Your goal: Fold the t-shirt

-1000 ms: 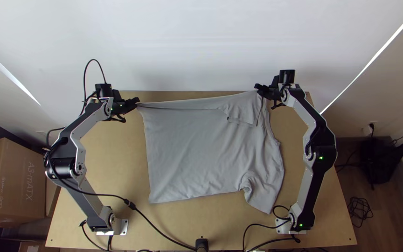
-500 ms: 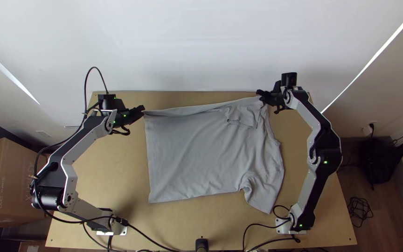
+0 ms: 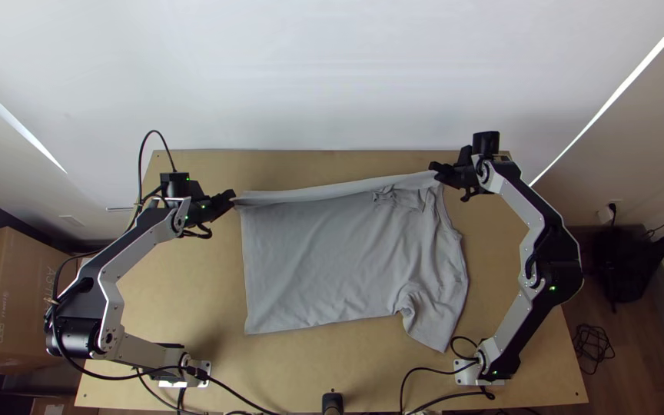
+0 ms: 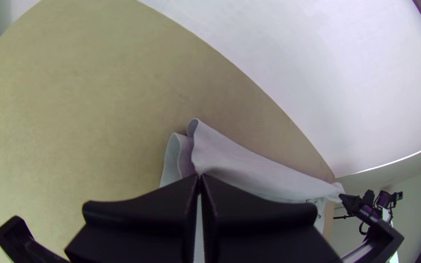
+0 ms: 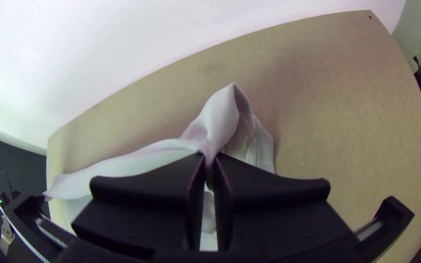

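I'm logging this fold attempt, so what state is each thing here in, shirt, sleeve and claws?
T-shirt: mostly spread on the table, its far edge gathered up between the claws; not folded up yet.
Near sleeve: lying out, creased.
Left claw: shut on one end of that far edge.
Right claw: shut on the other end.

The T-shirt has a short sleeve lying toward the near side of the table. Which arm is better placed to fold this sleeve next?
Probably right: the sleeve lies much closer to the right base than the left base. The right end effector would first need to release the T-shirt.
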